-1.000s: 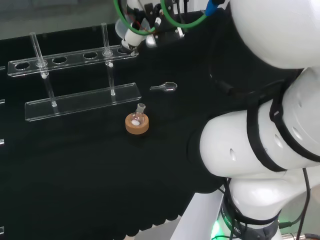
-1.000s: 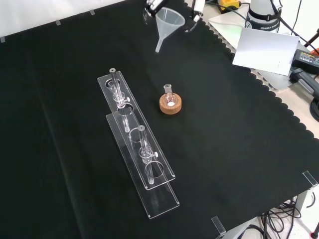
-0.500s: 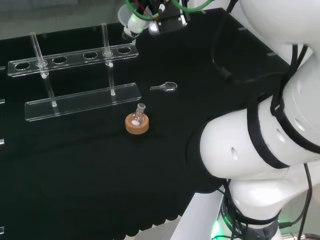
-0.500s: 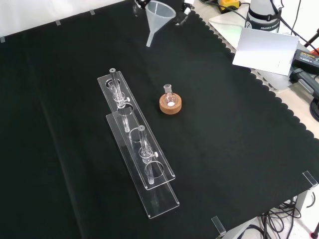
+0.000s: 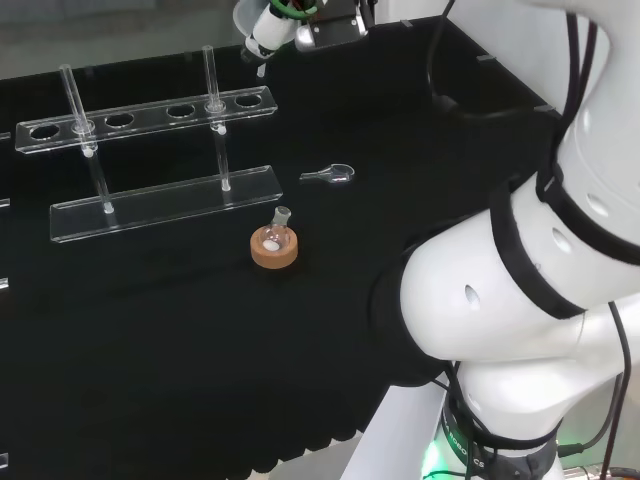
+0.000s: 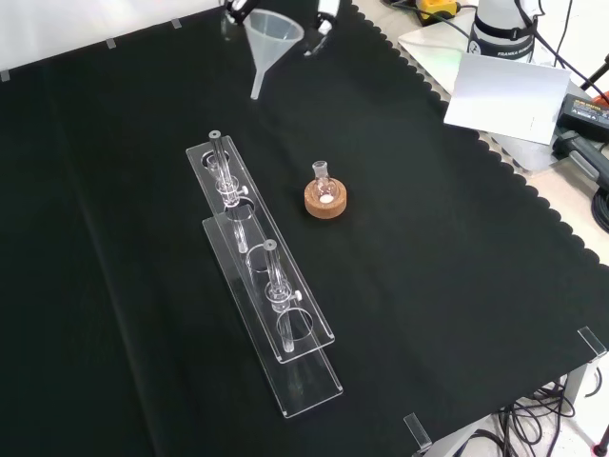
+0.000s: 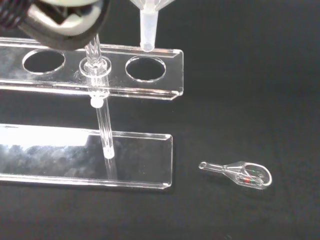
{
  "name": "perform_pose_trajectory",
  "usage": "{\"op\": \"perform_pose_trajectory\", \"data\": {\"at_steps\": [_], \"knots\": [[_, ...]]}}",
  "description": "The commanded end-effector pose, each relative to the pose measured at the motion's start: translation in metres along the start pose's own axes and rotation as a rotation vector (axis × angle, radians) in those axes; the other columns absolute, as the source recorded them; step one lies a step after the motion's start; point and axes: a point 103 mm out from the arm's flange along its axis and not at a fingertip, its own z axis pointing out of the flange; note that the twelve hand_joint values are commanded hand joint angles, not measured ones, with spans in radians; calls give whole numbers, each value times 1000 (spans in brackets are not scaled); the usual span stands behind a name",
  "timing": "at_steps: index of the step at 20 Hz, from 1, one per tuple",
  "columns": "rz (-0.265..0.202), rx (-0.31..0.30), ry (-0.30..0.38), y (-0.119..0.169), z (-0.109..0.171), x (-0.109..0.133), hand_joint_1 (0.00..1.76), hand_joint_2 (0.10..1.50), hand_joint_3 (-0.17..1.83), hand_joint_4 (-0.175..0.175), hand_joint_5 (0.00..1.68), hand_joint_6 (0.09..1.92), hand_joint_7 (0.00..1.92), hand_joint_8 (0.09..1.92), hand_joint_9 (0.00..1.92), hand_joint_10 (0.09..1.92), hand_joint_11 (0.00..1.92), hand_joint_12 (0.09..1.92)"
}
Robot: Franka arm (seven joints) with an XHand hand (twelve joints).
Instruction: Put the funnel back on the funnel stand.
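Front view: held the funnel [image 6: 269, 43] aloft in the hand [image 6: 324, 13], fingers clasped round its rim, spout down, at twelve o'clock of the funnel stand [image 6: 262, 276], apart from it

No text, label or number can be read on the funnel or its stand.

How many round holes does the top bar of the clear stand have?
6, in a row along the stand's top bar in the head view. The funnel, held by the hand, hangs off to the side of the right-end hole.
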Motion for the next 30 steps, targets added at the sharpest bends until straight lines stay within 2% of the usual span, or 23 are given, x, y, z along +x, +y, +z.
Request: {"op": "perform_pose_trajectory", "data": {"at_steps": [1,12,30], "knots": [[-40,6,8,52,8,1,877,682,536,2,628,514,498,649,948,420,582,1276],[-53,63,13,95,35,-3,878,683,537,3,634,524,500,649,948,422,593,1279],[-40,137,11,126,71,-19,879,684,537,3,637,536,501,650,948,424,597,1279]]}}
